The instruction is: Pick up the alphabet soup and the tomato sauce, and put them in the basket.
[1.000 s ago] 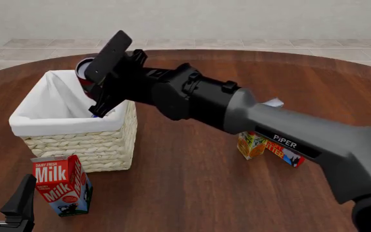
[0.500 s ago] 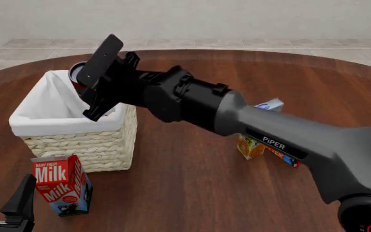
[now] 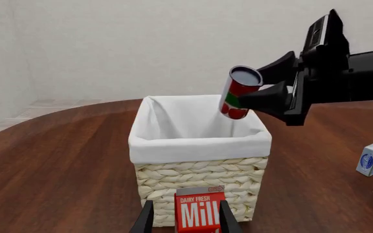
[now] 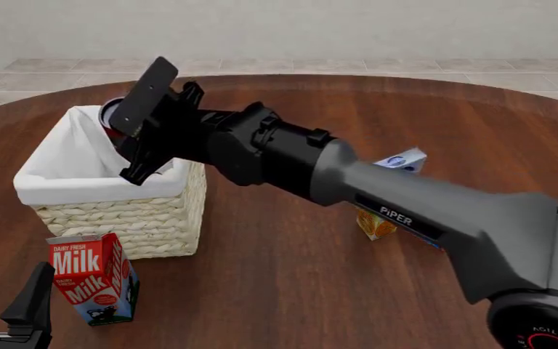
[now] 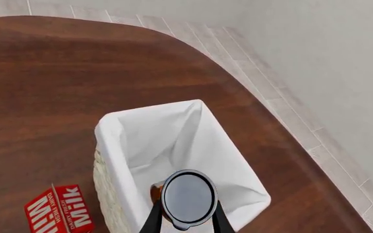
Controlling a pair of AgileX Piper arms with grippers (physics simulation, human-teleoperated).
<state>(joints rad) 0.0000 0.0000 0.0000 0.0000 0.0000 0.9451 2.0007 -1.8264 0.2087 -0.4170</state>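
The tomato sauce (image 3: 237,93), a red and green can with a grey lid (image 5: 188,198), hangs tilted above the basket's open top. My right gripper (image 3: 251,83) is shut on it, and in the front view the right gripper (image 4: 124,138) hides most of the tomato sauce (image 4: 112,116). The basket (image 4: 124,225) is cream wicker with a white liner (image 5: 109,131). I cannot make out the alphabet soup; an orange-brown patch (image 5: 155,191) shows inside the basket beside the can. My left gripper (image 4: 6,280) rests open at the near left table edge.
A red milk carton (image 4: 95,287) stands just in front of the basket, close to my left gripper. An orange carton (image 4: 376,222) and a blue-and-white carton (image 4: 400,160) sit to the right, partly behind my right arm (image 4: 405,203), which stretches across the table.
My right gripper has carried the tomato sauce a little further left over the basket's opening. The left gripper has stayed still.
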